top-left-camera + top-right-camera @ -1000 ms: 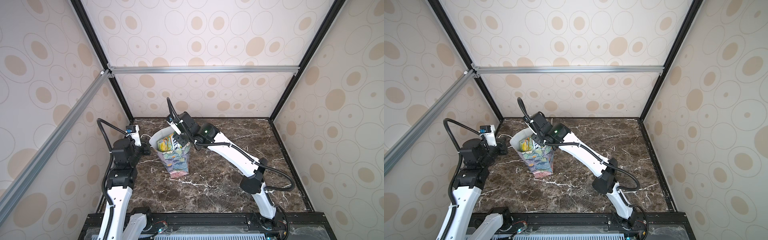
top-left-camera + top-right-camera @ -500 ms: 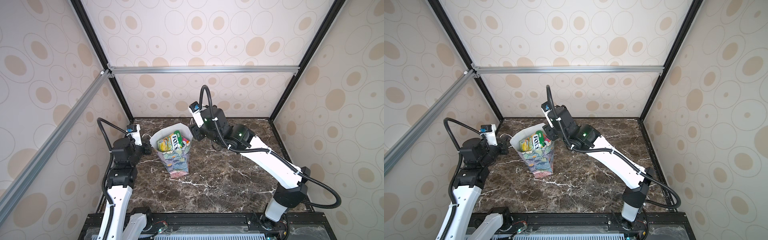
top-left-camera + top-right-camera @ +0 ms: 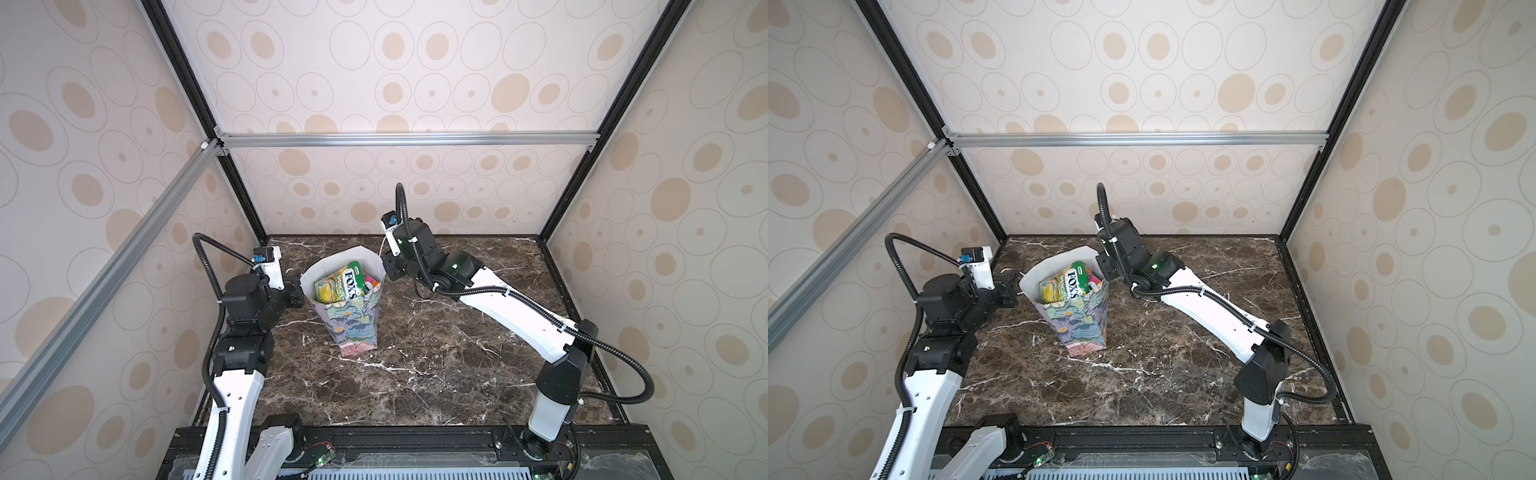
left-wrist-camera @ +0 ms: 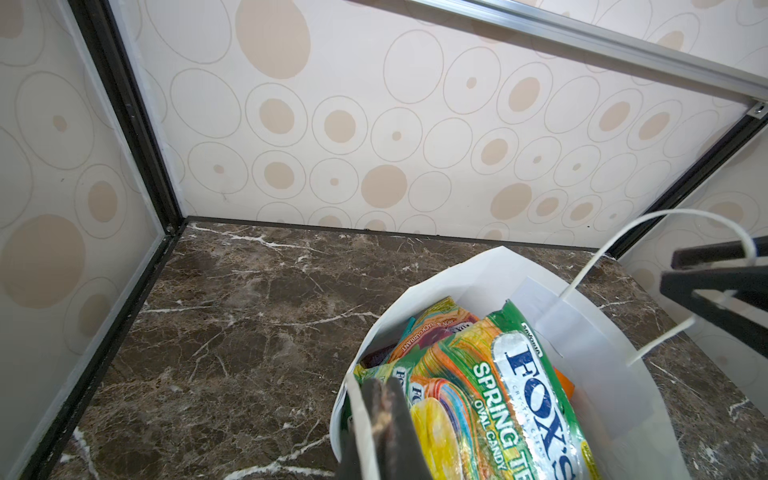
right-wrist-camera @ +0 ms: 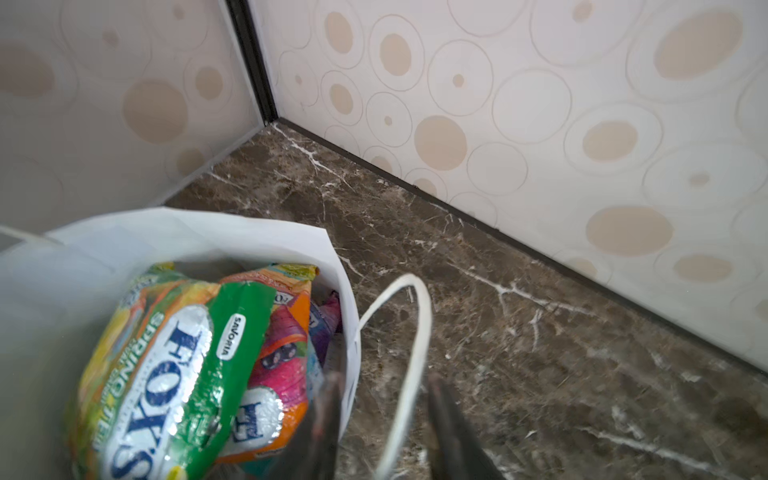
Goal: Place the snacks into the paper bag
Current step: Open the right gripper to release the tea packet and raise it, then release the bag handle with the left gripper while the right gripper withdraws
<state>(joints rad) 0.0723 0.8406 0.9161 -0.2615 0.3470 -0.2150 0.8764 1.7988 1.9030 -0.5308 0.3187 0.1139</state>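
I am holding the paper bag (image 3: 353, 328) (image 3: 1079, 328) upright on the marbled brown desk (image 3: 436, 353), its long axis standing vertical and its mouth facing up. My left tool (image 3: 300, 291) (image 4: 372, 390) is pinching the bag's rim, closed on the paper. My right tool (image 3: 388, 272) (image 5: 382, 386) is hovering at the opposite rim, its fingers apart, with a white cord handle (image 5: 419, 332) looping between them.

The snacks (image 3: 338, 282) (image 4: 519, 395) are sitting inside the bag, mostly on end along its height, with a green FOX'S packet topmost. Both top views are showing the bag's painted floral outside. The wrist views are showing only its smooth white lining, plus crinkled glossy orange, pink and purple packets beneath the green one.
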